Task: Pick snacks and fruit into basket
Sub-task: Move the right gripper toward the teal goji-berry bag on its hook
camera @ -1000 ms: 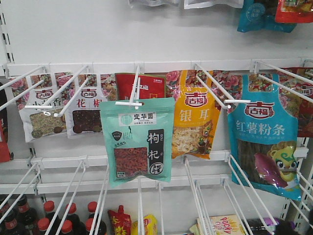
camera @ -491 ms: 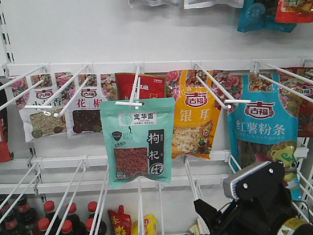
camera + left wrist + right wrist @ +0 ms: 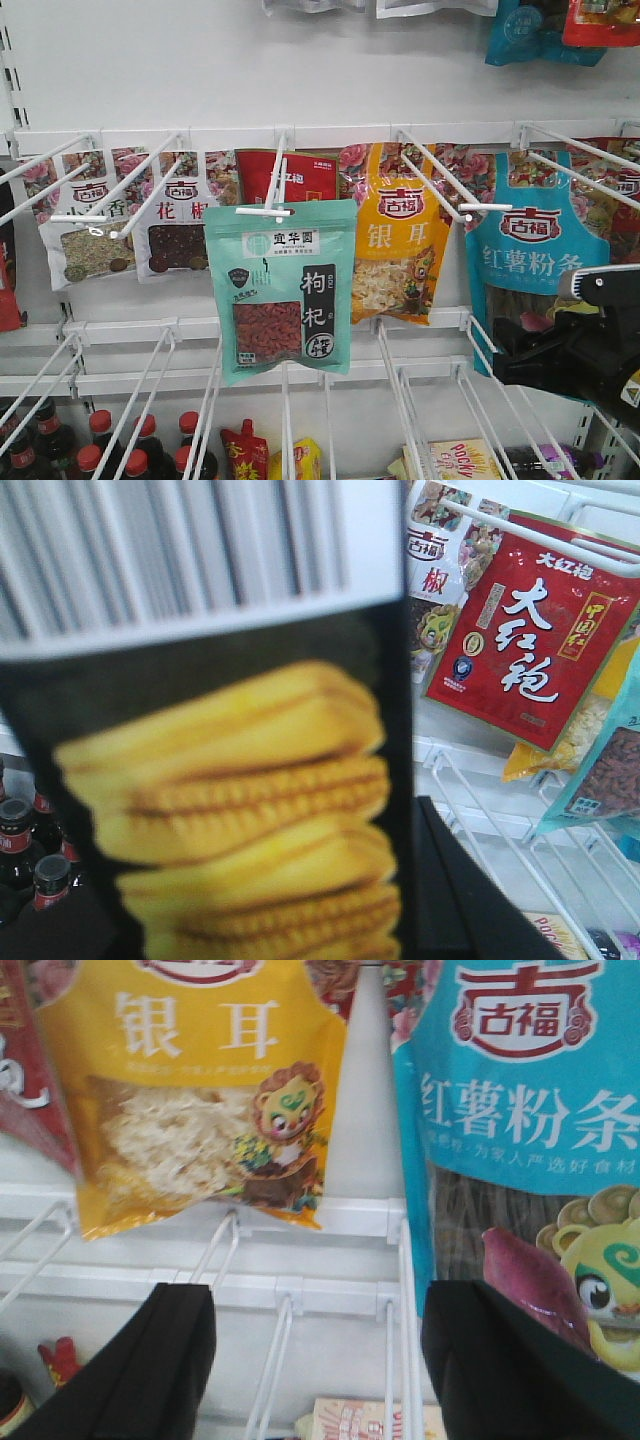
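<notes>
A pouch (image 3: 286, 290) hung on a hook (image 3: 265, 211), likely light, floppy and slick; best pinched at its lower edge. The right claw (image 3: 318, 1305) stood open, empty, to its right.

The pouch (image 3: 285, 290) is flat and mint-green, and it hangs at the front end of a white wire hook (image 3: 272, 185) near the middle of the rack (image 3: 200, 135). It faces outward and sits slightly askew, its top edge rising a little toward the right. A white label with green characters lies just under the top edge. A black strip with white Chinese characters runs down the right side. A clear window at the lower left shows small red dried berries. In the left wrist view only a blurred part of the pouch (image 3: 610, 770) shows at the right edge, with the berries visible
</notes>
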You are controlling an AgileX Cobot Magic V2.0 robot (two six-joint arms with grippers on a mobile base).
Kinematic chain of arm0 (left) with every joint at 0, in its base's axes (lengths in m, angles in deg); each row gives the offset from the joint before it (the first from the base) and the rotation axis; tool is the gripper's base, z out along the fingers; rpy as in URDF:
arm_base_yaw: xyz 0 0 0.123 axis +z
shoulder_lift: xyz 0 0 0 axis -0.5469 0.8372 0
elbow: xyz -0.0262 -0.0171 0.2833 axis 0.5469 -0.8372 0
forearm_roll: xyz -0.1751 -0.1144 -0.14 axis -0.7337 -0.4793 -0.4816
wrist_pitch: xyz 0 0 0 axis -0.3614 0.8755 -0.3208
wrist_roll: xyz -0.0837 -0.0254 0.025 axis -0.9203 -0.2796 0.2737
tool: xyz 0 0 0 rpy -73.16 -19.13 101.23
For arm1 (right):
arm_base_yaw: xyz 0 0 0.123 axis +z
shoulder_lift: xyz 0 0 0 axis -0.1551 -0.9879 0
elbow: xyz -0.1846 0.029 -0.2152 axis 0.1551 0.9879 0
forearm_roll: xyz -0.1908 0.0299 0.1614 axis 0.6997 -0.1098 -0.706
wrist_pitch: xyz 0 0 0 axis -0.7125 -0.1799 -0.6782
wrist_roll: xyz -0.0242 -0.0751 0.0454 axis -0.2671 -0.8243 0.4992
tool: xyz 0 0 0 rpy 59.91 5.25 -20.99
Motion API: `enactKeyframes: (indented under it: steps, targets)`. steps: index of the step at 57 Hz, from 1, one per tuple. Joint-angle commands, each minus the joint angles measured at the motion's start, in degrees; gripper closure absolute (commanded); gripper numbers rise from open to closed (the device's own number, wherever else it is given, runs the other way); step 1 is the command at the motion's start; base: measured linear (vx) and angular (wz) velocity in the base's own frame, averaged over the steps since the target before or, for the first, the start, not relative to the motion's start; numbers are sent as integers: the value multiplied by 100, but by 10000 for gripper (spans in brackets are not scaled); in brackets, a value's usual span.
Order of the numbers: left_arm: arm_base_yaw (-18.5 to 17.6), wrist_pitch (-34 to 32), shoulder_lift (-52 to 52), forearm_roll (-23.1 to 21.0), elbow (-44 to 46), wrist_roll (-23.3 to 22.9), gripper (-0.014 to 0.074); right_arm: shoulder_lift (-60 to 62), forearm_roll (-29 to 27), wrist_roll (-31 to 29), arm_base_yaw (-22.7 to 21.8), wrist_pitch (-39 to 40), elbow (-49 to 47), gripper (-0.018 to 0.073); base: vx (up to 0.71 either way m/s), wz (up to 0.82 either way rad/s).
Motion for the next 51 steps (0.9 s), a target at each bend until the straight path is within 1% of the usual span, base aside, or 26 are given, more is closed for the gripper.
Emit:
enactKeyframes:
  steps: [1, 2, 3, 5, 7, 9, 12, 15, 18, 20, 26, 32, 36, 41, 47, 51]
  targets:
    - [-36, -566, 8, 61, 215, 11, 594, -234, 1944, 1711, -160, 784, -437, 83, 0, 0]
    - [-36, -566, 8, 61, 215, 11, 594, -290, 2455, 2185, -175, 941, -499, 84, 0, 0]
    - [-36, -566, 13, 61, 215, 11, 594, -369, 2818, 2512, -200, 1077, -539, 85, 0, 0]
    - [-36, -566, 13, 61, 215, 11, 594, -492, 3892, 3529, -268, 1623, -655, 88, 0, 0]
    - [-36, -566, 13, 61, 215, 11, 594, -612, 4576, 4181, -348, 2061, -748, 90, 0, 0]
    - [-36, -566, 13, 61, 215, 11, 594, -739, 5547, 5031, -501, 2728, -913, 90, 0, 0]
    - [-36, -566, 13, 61, 215, 11, 594, -918, 6502, 5847, -704, 3274, -1180, 90, 0, 0]
    - [-36, -566, 11, 56, 215, 11, 594, -1042, 7322, 6136, -857, 3413, -1445, 90, 0, 0]
    - [-36, -566, 11, 56, 215, 11, 594, -1079, 7777, 6143, -956, 3389, -1601, 90, 0, 0]
    - [-36, -566, 11, 56, 215, 11, 594, -1090, 7842, 6151, -991, 3389, -1672, 90, 0, 0]
    - [-36, -566, 11, 56, 215, 11, 594, -1051, 7752, 6169, -1002, 3501, -1760, 90, 0, 0]
    - [-36, -566, 11, 56, 215, 11, 594, -1113, 7840, 6130, -989, 4106, -1867, 90, 0, 0]
    - [-36, -566, 11, 56, 215, 11, 594, -1287, 7721, 6130, -989, 4579, -2033, 90, 0, 0]
    - [-36, -566, 11, 56, 215, 11, 594, -1522, 7515, 6125, -989, 4798, -2268, 90, 0, 0]
    - [-36, -566, 11, 56, 215, 11, 594, -1778, 7439, 6149, -983, 5181, -2543, 90, 0, 0]
    - [-36, -566, 11, 56, 215, 11, 594, -1853, 7366, 6102, -902, 5358, -2641, 90, 0, 0]
